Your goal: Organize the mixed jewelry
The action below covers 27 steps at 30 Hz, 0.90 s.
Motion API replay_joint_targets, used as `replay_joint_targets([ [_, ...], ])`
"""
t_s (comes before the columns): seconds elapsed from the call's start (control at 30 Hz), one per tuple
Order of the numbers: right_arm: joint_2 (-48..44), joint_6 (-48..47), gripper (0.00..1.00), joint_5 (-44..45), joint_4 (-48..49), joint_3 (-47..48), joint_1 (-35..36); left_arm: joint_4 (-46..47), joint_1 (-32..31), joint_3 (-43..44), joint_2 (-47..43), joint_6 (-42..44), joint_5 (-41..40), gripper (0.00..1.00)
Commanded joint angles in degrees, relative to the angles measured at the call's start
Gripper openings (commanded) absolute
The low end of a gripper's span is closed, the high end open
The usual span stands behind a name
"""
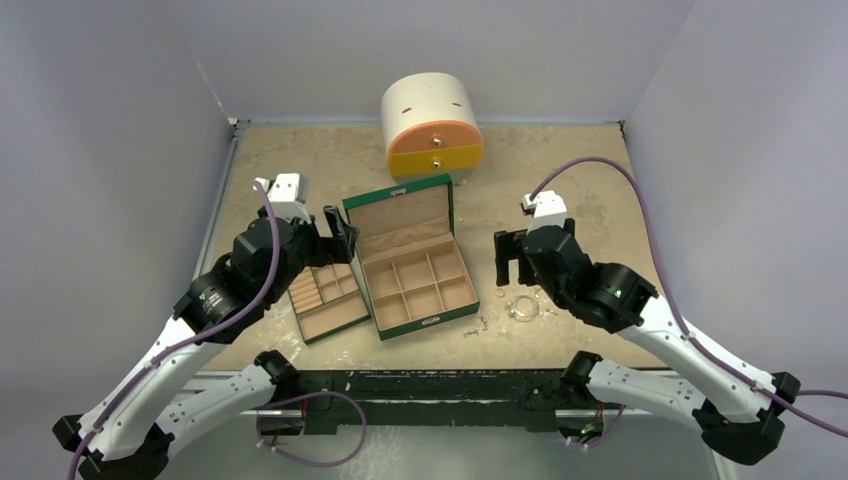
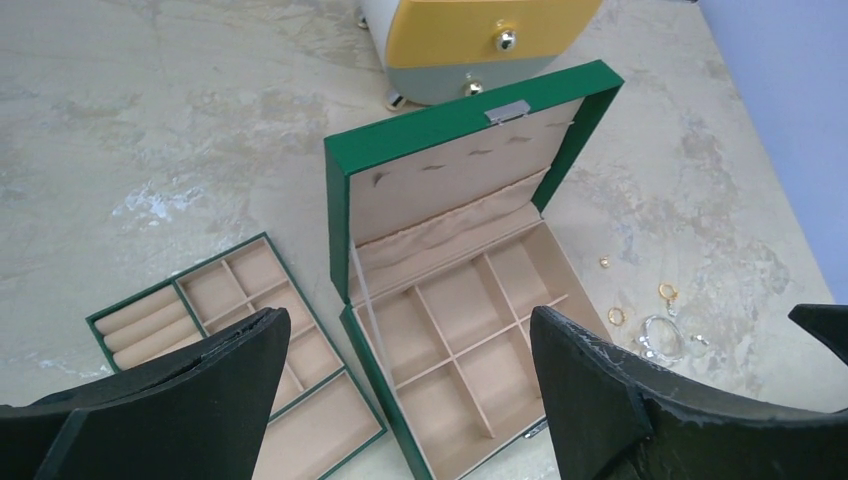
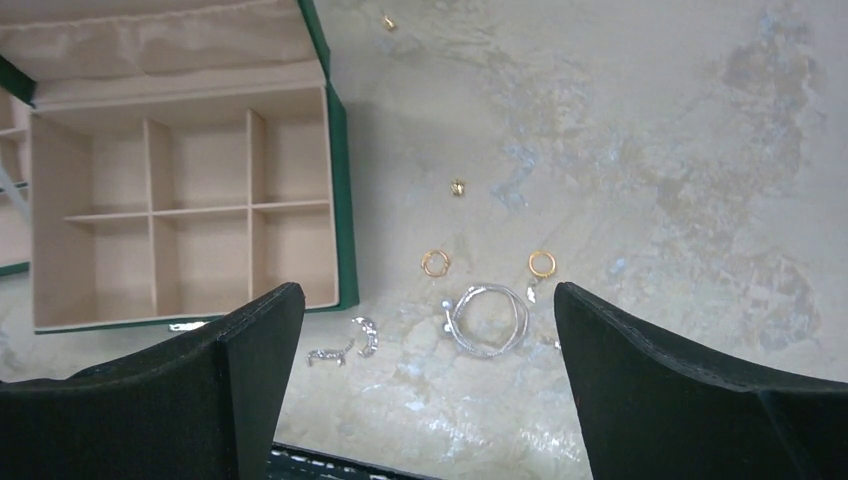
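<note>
The mixed jewelry lies loose on the table right of the open green box. It includes a thin silvery loop, two gold hoops, small gold bits and two silver pieces. My right gripper hovers open well above the loop, nothing between its fingers. My left gripper hangs open over the box's left edge and the loose insert tray, also empty. In the left wrist view the loop and a gold hoop show beyond the box.
A round cream, orange and yellow drawer chest stands at the back, drawers shut. The box's lid stands upright, its tan compartments empty. The table's near edge runs just below the silver pieces. Grey walls close in the table on three sides.
</note>
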Motion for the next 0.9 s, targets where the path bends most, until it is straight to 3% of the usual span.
replay_joint_targets([
  [0.0, 1.3, 5.1, 0.96, 2.9, -4.9, 1.2, 0.1, 0.3, -0.2, -1.7, -1.0, -0.8, -2.8, 0.90],
  [0.53, 7.4, 23.0, 0.89, -3.6, -8.8, -8.8, -0.4, 2.3, -0.3, -6.2, -2.3, -1.0, -3.1, 0.88],
  [0.73, 10.8, 24.9, 0.85, -7.1, -3.8, -13.4, -3.4, 3.6, -0.2, -8.4, -3.6, -0.1, -3.8, 0.88],
  [0.87, 11.1, 20.0, 0.80, -11.2, 2.3, -16.5, -8.7, 4.0, -0.3, -9.1, -4.4, 0.6, -4.8, 0.88],
])
